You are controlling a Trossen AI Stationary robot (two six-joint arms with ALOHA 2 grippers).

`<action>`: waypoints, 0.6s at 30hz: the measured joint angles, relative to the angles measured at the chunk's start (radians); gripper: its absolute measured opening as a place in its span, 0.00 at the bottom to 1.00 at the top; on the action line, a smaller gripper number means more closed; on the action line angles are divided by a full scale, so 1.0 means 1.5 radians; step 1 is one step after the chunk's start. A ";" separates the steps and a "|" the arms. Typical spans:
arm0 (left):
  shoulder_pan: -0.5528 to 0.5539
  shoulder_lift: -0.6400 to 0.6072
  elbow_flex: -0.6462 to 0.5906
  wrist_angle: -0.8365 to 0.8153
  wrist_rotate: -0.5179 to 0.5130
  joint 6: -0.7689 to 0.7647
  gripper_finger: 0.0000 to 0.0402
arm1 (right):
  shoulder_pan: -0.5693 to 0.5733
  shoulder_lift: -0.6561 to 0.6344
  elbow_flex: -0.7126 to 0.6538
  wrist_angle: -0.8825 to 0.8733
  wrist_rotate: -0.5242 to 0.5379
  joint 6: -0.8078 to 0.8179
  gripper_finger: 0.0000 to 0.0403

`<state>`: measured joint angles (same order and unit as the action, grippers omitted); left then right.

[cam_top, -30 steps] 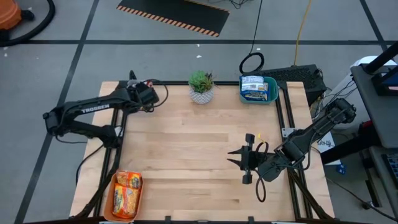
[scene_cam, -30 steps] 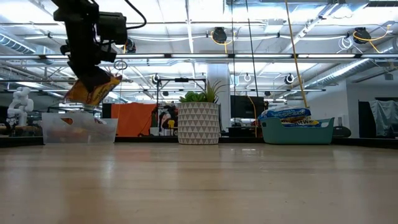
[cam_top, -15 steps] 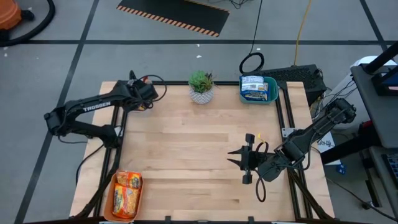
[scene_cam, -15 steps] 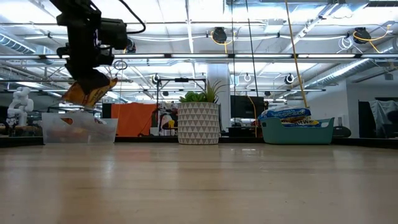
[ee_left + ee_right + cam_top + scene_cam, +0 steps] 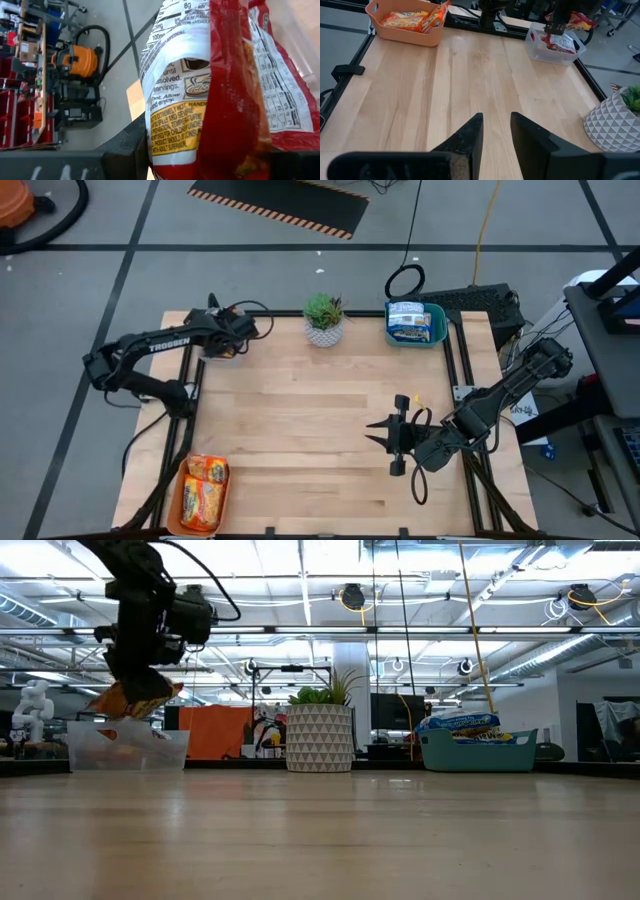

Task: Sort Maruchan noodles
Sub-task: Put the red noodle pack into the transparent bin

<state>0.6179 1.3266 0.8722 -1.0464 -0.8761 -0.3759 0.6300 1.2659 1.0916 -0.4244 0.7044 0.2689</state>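
My left gripper [image 5: 142, 675] hangs over the table's far left corner, shut on a red-silver Maruchan noodle packet [image 5: 135, 698]. Just below the packet stands a clear tray [image 5: 128, 748], which holds more red packets [image 5: 559, 44]. My right gripper [image 5: 496, 131] waits above the table's right half. Its fingers are a narrow gap apart, with nothing between them. Orange-yellow packets [image 5: 204, 485] lie in an orange tray [image 5: 183, 510] at the near left. Blue-white packets [image 5: 408, 318] lie in a teal tray [image 5: 440, 330] at the far right. My left gripper pinches the red packet's upper part [image 5: 200, 145] between its two fingers [image 5: 127, 150], one on each side. The fingers slant down from above. The wrapper buckles into a ridge between them. The packet hangs tilted below the fingers, clear of the clear tray.
A small green plant in a white patterned pot [image 5: 323, 320] stands at the far edge between the clear and teal trays. The bare wooden tabletop [image 5: 300, 420] spreads out in the middle. Black frame rails run along the table's left and right edges.
My left gripper has sunk a little toward the clear tray and swung slightly toward the far edge, still shut on the red packet. The packet now hangs lower, just above the tray's rim.
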 joint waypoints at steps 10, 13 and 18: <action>0.010 0.039 0.000 0.003 0.002 -0.071 0.37 | 0.000 0.000 0.000 -0.005 0.000 0.003 0.23; 0.021 0.038 0.000 0.003 0.002 -0.089 0.37 | 0.000 0.000 0.000 -0.007 0.000 0.003 0.23; 0.044 0.038 0.000 0.006 0.029 -0.106 0.37 | 0.000 0.000 0.000 -0.008 0.000 0.003 0.23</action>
<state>0.6842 1.3838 0.8722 -1.0376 -0.8326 -0.5356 0.6300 1.2659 1.0916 -0.4358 0.7048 0.2733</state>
